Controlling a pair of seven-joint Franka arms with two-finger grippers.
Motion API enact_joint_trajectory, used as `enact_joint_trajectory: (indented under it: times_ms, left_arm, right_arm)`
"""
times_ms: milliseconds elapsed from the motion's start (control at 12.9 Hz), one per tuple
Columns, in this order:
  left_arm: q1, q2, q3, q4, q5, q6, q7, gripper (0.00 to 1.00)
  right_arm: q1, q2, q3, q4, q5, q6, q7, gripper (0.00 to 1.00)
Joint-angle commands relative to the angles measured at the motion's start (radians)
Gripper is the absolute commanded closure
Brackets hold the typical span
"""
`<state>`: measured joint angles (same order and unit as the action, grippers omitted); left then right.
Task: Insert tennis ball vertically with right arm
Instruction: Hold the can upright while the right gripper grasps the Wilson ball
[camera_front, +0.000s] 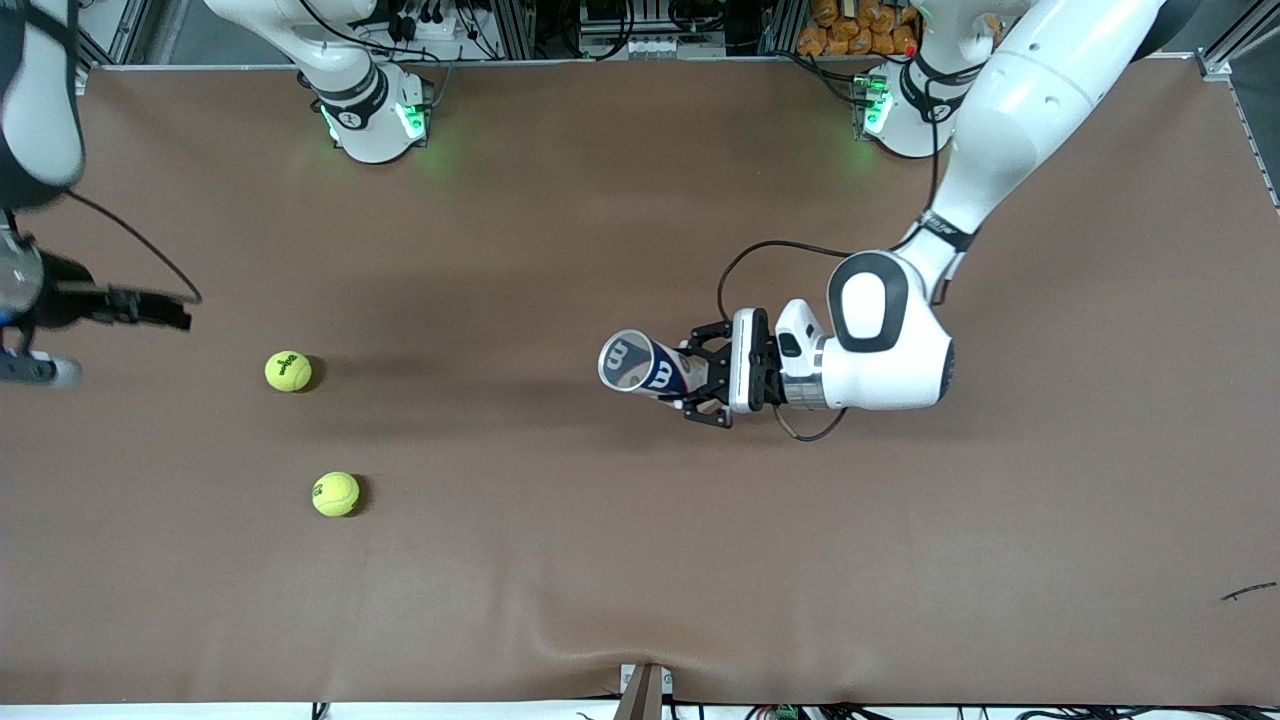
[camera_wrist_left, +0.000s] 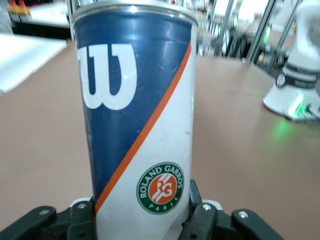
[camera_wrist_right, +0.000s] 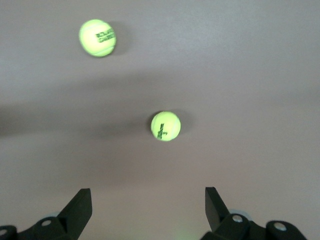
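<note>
Two yellow-green tennis balls lie on the brown table toward the right arm's end, one (camera_front: 288, 371) (camera_wrist_right: 165, 125) farther from the front camera than the other (camera_front: 336, 494) (camera_wrist_right: 97, 37). My right gripper (camera_front: 165, 308) (camera_wrist_right: 147, 200) hovers open over the table's edge by the first ball, with nothing between its fingers. Mid-table, a blue and white Wilson ball can (camera_front: 645, 367) (camera_wrist_left: 137, 115) is held above the table with its open mouth tilted toward the balls. My left gripper (camera_front: 695, 372) (camera_wrist_left: 142, 212) is shut on its lower part, a finger pressed against each side.
Both arm bases with green lights stand along the table's back edge, the right arm's (camera_front: 375, 110) (camera_wrist_left: 295, 95) and the left arm's (camera_front: 900, 105). A small dark scrap (camera_front: 1248, 592) lies near the front corner at the left arm's end. A bracket (camera_front: 643, 690) sits at the front edge.
</note>
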<state>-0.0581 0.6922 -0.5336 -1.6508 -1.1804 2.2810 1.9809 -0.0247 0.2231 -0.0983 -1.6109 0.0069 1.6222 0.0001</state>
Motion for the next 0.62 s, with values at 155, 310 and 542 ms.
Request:
enact_joint_trajectory:
  times_ms: [155,310,542]
  left_arm:
    - [-0.061,0.094,-0.009,0.025,-0.319,0.006,0.269,0.37]
    - [-0.109,0.154,-0.009,0.028,-0.471,0.006,0.408,0.37]
    - [-0.155,0.217,-0.009,0.059,-0.634,0.006,0.578,0.36]
  right_arm:
    - [-0.052,0.148,0.008,-0.047,-0.013,0.080,-0.002,0.00]
    - [-0.047,0.154,0.008,-0.179,-0.016,0.287,0.006,0.00]
    - [-0.057,0.165,0.008,-0.280,-0.013,0.384,0.011,0.00]
